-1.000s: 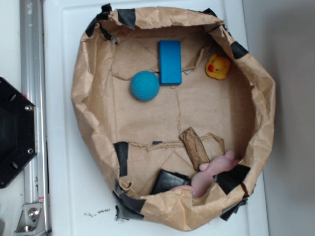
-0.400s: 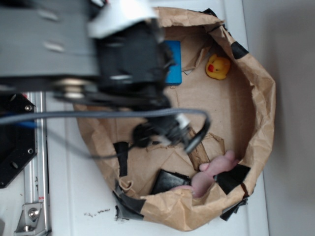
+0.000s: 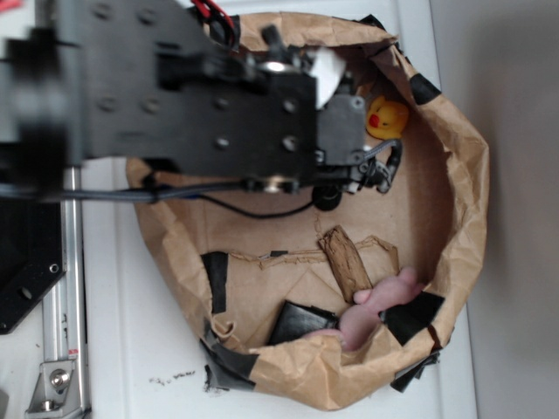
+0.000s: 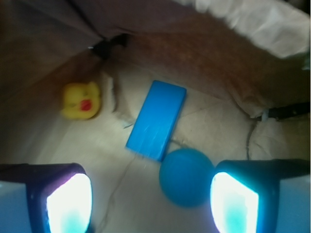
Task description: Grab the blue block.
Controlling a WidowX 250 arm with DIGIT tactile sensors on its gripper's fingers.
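Observation:
The blue block (image 4: 156,120) lies flat on the brown paper floor, seen in the wrist view ahead of my gripper and slanted with its far end to the right. My gripper (image 4: 150,201) hangs above the floor, open, its two lit pads (image 4: 70,204) wide apart and holding nothing. A teal-blue ball (image 4: 187,177) sits just against the block's near corner, close to the right pad. In the exterior view the black arm (image 3: 218,96) covers both block and ball.
A yellow rubber duck (image 3: 387,116) sits to the arm's right, and appears left of the block as duck (image 4: 81,100). The crumpled paper wall (image 3: 458,201) rings everything. A wooden piece (image 3: 345,262), a pink toy (image 3: 380,305) and a black object (image 3: 301,323) lie at the near side.
The arm swept in from the left and moved right and up over the bowl. It now hides the block and the ball, which have not visibly shifted.

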